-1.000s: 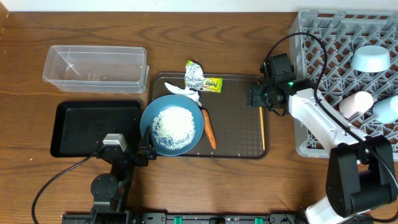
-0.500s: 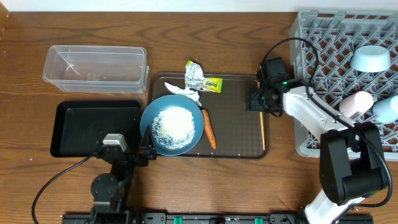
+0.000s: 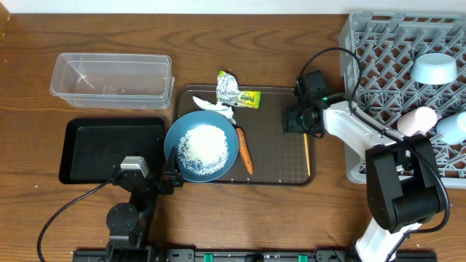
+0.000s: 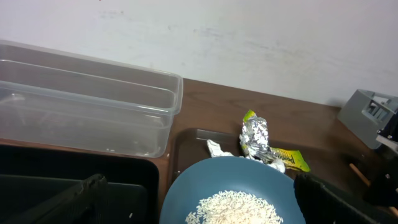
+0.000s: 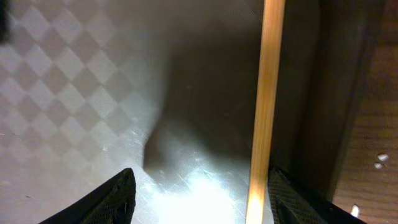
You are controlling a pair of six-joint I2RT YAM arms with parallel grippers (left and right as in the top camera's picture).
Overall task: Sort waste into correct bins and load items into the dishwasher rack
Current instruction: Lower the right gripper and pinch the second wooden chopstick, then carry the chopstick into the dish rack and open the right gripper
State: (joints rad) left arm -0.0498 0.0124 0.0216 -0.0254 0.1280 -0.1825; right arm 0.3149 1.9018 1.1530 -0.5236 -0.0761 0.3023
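- While the right gripper (image 5: 200, 180) hangs low over the brown tray (image 3: 273, 164), a single chopstick lies along that tray's right inner edge, flat on its checkered floor.
- Up close on the right wrist view, one stick runs between the two fingers, nearer the right-hand one. The jaws stand apart and nothing is pinched!
- Over to the middle: the blue plate (image 3: 173, 156) sits on the tray's left end, with a heap of rice (image 3: 204, 144) on it.
- Just right of the plate lies the carrot (image 3: 245, 151), touching or almost touching the rim.
- At the plate's far edge is the white tissue (image 3: 218, 109), and the foil wrapper (image 3: 233, 93) is just behind it on the tray's back rim.
- Left gripper (image 4: 199, 186) now: fingers spread wide, empty, at the near side of the plate.
- Beyond it, the black tray (image 3: 80, 149) lies left of the plate, with the clear tub (image 3: 109, 57) behind it.
- Far right, the grey rack (image 3: 378, 65) holds the light-blue bowl (image 3: 434, 68) and two cups (image 3: 416, 120), all along its right side.
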